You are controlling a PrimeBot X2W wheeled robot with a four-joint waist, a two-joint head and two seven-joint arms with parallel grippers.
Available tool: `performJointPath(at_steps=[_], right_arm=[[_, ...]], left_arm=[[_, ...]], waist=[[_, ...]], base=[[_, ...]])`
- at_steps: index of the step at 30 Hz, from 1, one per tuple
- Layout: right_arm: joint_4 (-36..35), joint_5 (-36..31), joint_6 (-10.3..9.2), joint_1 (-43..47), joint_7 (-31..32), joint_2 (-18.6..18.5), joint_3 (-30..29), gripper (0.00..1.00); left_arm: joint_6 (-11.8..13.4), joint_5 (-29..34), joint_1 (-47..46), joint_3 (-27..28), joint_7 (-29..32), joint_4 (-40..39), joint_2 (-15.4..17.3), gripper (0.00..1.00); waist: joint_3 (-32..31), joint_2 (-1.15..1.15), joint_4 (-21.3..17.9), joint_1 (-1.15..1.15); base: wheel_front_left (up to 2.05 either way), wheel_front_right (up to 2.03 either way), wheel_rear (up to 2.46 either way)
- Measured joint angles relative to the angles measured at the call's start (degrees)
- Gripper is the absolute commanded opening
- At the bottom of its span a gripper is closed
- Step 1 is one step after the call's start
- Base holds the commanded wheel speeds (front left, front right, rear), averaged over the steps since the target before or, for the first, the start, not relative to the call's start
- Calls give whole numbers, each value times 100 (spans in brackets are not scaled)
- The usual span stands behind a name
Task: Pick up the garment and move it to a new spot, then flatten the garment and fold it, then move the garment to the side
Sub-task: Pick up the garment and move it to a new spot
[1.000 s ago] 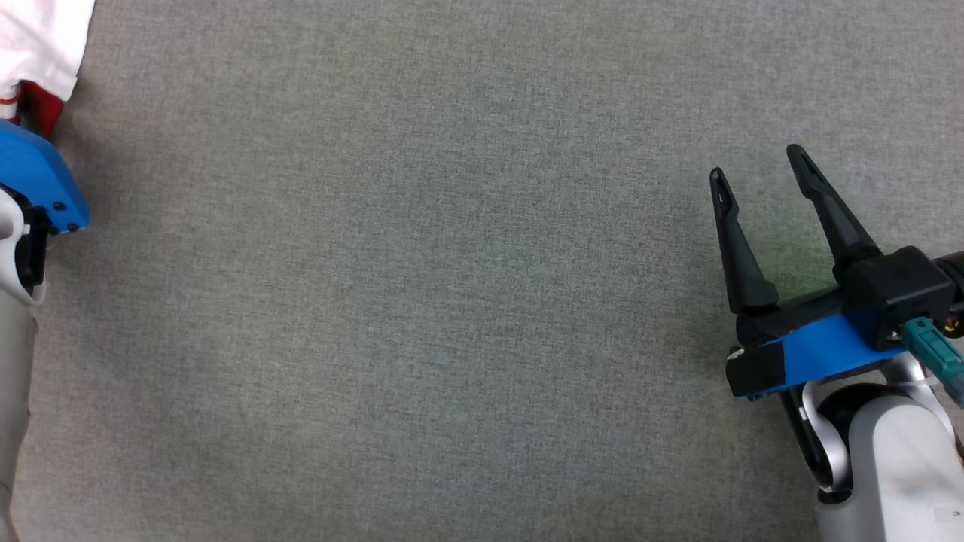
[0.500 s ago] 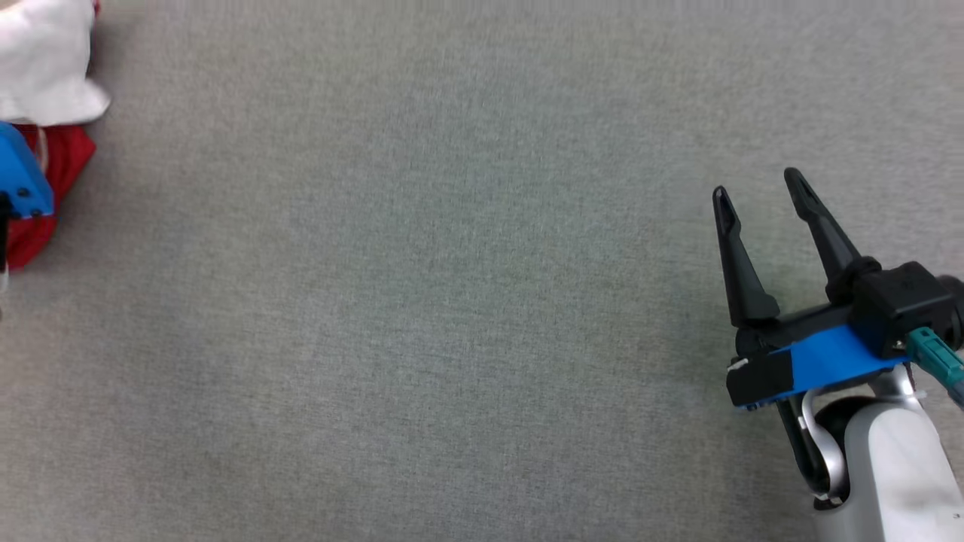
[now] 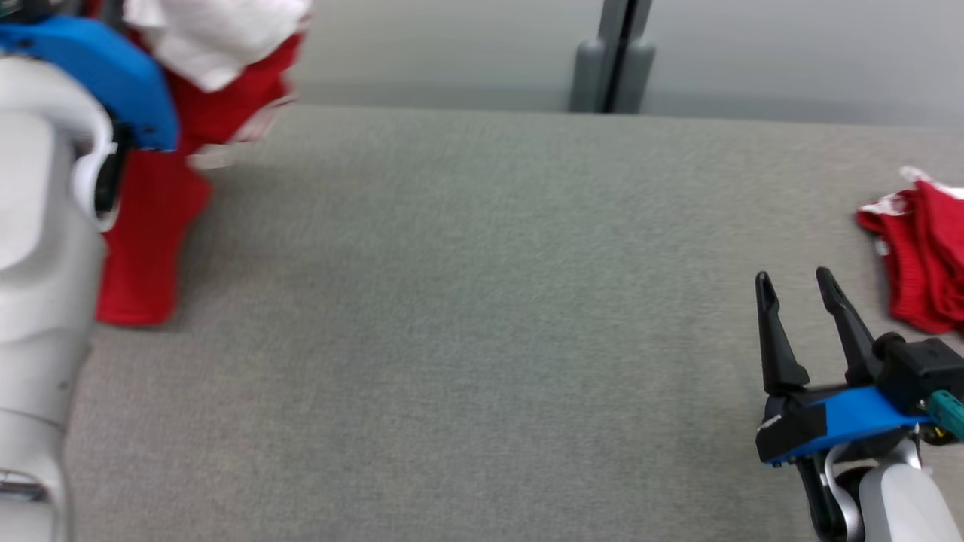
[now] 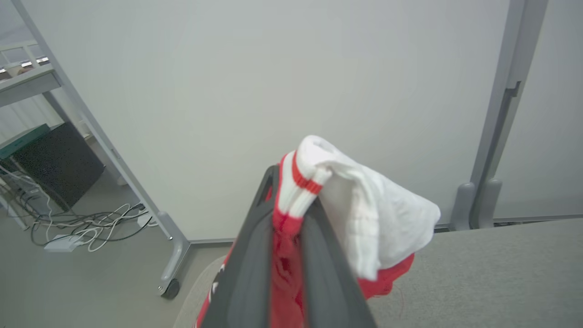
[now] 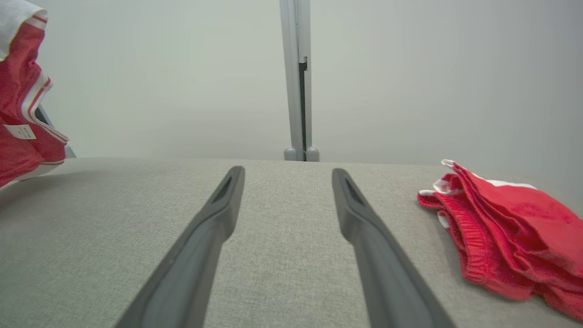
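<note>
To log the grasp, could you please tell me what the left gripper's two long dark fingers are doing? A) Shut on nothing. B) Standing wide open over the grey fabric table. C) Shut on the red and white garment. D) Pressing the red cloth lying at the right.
C: in the left wrist view the left gripper is pinched shut on the red and white garment.

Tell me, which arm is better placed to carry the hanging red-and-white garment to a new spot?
Left. The left gripper is shut on the garment, holding it up. The right gripper stands open and empty, well away from it.
</note>
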Motion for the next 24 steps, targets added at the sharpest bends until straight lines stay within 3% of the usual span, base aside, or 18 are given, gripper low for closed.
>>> performJointPath(at_steps=[7,11,14,19,24], right_arm=[[434,229,0,194,-253,3,-118,100],[604,356,0,222,-366,3,-54,100],[698,426,0,218,-441,3,12,100],[893,554,0,123,-552,4,73,100],[1080,569,0,1,-642,5,94,100]], left_arm=[[-77,-416,-238,-271,250,-758,-827,0],[-77,-870,-434,-134,331,-1096,-1335,0],[79,-1137,-450,-29,342,-1220,-1670,0],[385,-1459,247,-30,115,-1144,-1857,0],[751,-1712,1477,-16,-524,-628,-1880,0]], waist=[[-536,0,-470,0],[-685,0,-768,0],[-686,0,-961,0],[-487,0,-1085,2],[-245,2,-1137,2]], base=[[0,0,0],[0,0,0],[0,0,0],[0,0,0],[0,0,0]])
